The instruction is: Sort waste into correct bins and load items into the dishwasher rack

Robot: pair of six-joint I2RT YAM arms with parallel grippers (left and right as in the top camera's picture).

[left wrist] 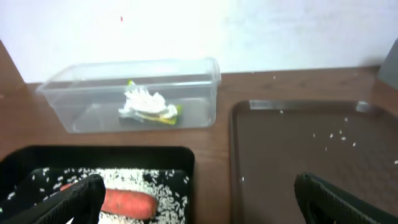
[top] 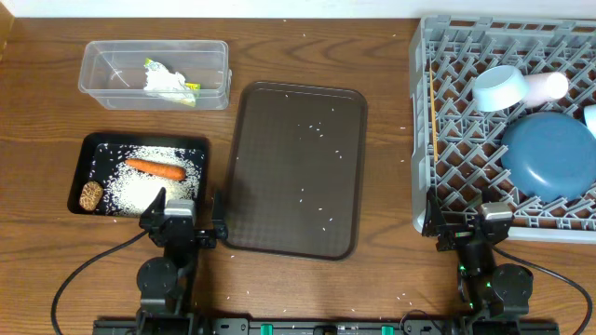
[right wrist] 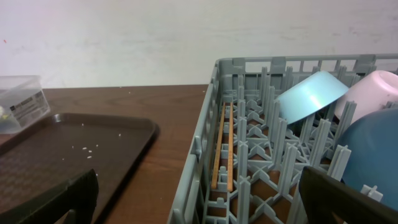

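The orange carrot (top: 155, 168) (left wrist: 127, 203), a brown lump (top: 91, 194) and white rice (top: 138, 189) lie in the black tray (top: 93, 145). A crumpled tissue with the yellow-green wrapper (top: 170, 82) (left wrist: 147, 106) sits in the clear tub (top: 112, 58) (left wrist: 199, 81). In the grey rack (top: 424, 121) (right wrist: 205, 137) are the dark-blue plate (top: 551, 154), a light-blue cup (top: 498, 87) (right wrist: 309, 96), a white cup (top: 547, 87) and the chopsticks (right wrist: 222, 149). My left gripper (top: 180, 212) (left wrist: 199, 211) is open at the black tray's near edge. My right gripper (top: 484, 221) (right wrist: 205, 214) is open at the rack's near left corner.
A brown serving tray (top: 296, 167) (left wrist: 311, 149) with a few stray rice grains lies between the bins and the rack. A wall runs along the table's far edge. Loose grains dot the wood near the front.
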